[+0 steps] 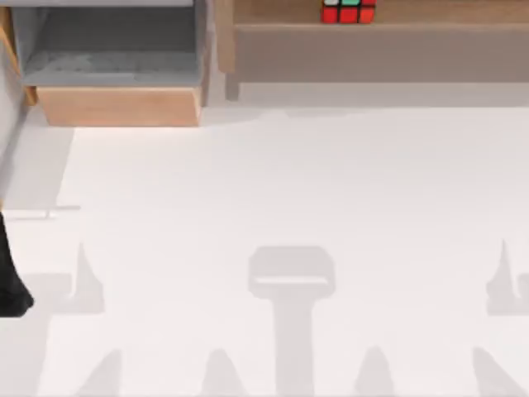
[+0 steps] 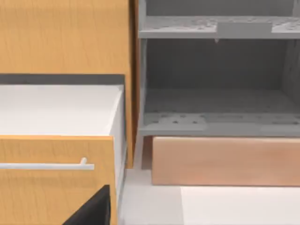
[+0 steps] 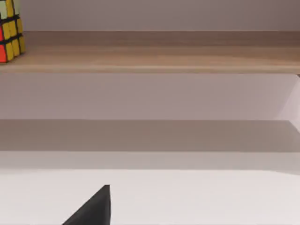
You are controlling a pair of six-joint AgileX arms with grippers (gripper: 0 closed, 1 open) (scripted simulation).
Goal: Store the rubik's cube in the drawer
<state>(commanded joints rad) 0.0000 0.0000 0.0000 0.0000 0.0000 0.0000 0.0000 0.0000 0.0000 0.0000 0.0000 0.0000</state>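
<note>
Presently, the rubik's cube [image 1: 348, 11] sits on the long brown wooden shelf [image 1: 380, 29] at the far edge of the table, right of centre in the top view. Its visible face shows red and green tiles divided by black lines. In the right wrist view the cube [image 3: 10, 32] shows red and yellow tiles and rests on the shelf board [image 3: 154, 58], near one end of what that view shows of it. Nothing touches the cube.

The drawer [image 1: 116, 70] stands at the far left of the table, well apart from the cube and to the left of the shelf. It is pulled open: the white inside is exposed, and the orange-wood front panel [image 1: 120, 106] faces the near side. The left wrist view shows a grey open shelf unit above a light-wood base. Beside it in that view is an orange-wood cabinet [image 2: 63, 37] with the open drawer, its front carrying a pale bar handle [image 2: 47, 165].

The white table [image 1: 281, 198] carries arm shadows along its near edge. A dark part of the left arm [image 1: 10, 281] shows at the left edge of the top view. Whether either gripper is wide or narrow cannot be told.
</note>
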